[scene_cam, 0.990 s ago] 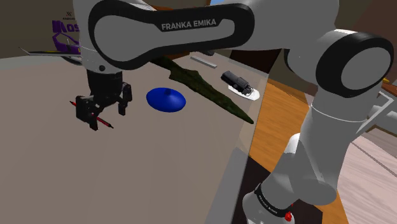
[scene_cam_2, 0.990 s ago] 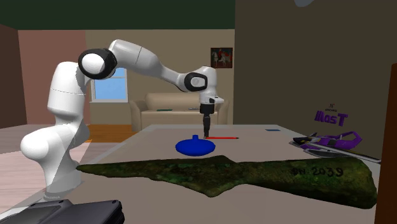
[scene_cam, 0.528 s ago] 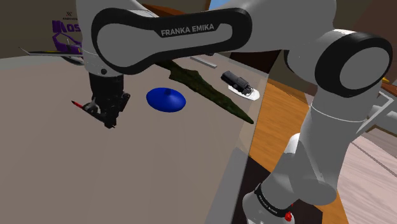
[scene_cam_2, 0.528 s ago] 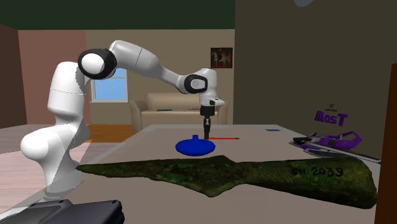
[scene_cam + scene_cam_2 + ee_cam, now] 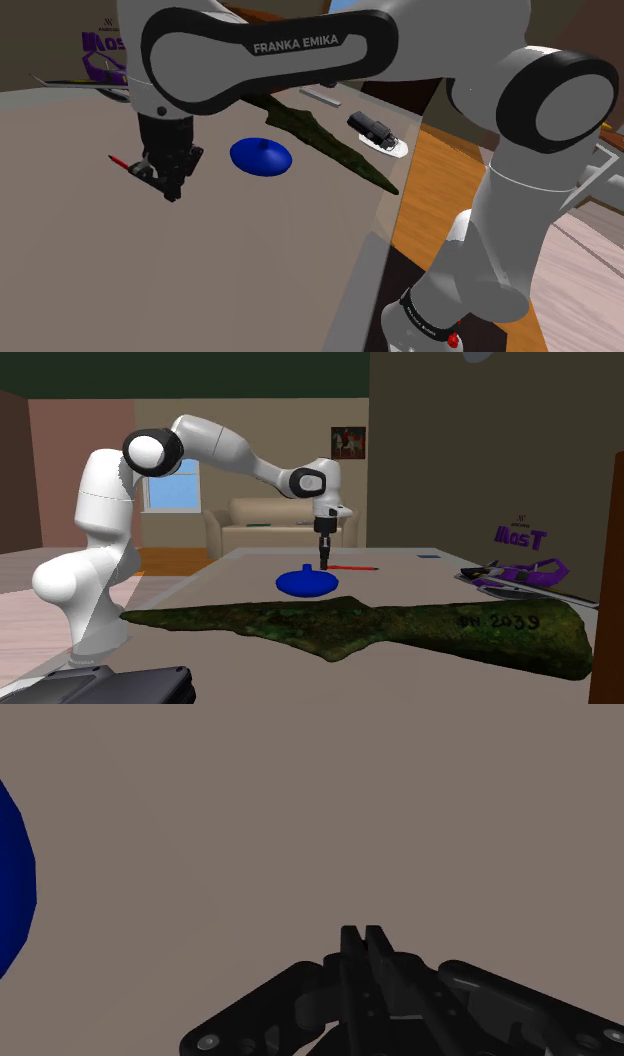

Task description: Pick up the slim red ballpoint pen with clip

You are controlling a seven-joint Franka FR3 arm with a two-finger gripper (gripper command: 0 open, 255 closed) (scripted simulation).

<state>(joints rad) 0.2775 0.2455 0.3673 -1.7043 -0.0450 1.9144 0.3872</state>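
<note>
The slim red pen (image 5: 122, 163) lies on the grey-brown table (image 5: 200, 270). In the shoulder view its near end runs into my gripper (image 5: 168, 192), which is down at the table surface. The two black fingers are shut on that end of the pen, and the rest sticks out up and to the left. In the second exterior view the pen (image 5: 352, 567) reaches to the right from the gripper (image 5: 323, 562). In the wrist view the gripper (image 5: 361, 933) has its fingers pressed almost together, and they hide the pen.
A blue domed disc (image 5: 260, 155) (image 5: 307, 583) (image 5: 12, 884) sits close beside the gripper. A long mossy green slab (image 5: 320, 135) (image 5: 370, 622) lies beyond it. Purple items (image 5: 100, 55) (image 5: 520, 572) sit at the table's far end, and a black-and-white object (image 5: 378, 133) sits near its edge.
The fingers stood wide apart either side of the pen a second ago and have closed on it. The pen and the arm have hardly shifted.
</note>
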